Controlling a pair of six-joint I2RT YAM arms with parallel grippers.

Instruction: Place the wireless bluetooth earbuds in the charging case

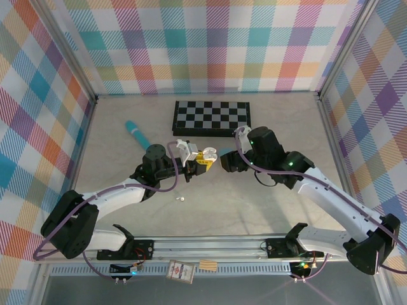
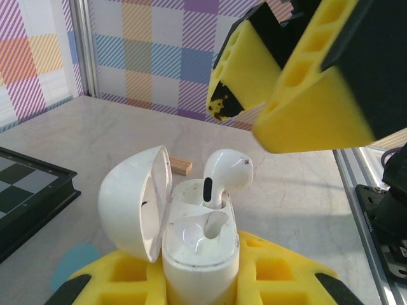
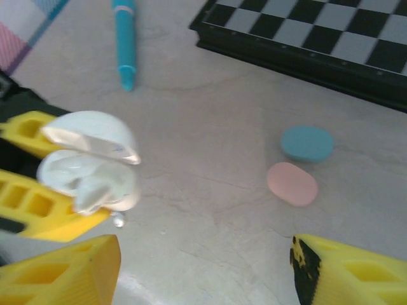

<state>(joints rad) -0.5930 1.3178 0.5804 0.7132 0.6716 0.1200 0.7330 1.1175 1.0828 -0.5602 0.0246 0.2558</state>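
My left gripper is shut on a white charging case, held upright with its lid swung open to the left. One white earbud stands in the far slot with its head sticking up; the near slot is empty. The right gripper is open with nothing between its yellow fingers, which hover just above and beyond the case. From the right wrist the case lies to the left. Overhead, both grippers meet at mid-table. A small white bud lies on the table.
A chessboard sits at the back. A teal pen-like stick lies left of it. A flat pink oval piece and a flat blue one rest on the table under the right arm. A small wooden block lies behind the held case.
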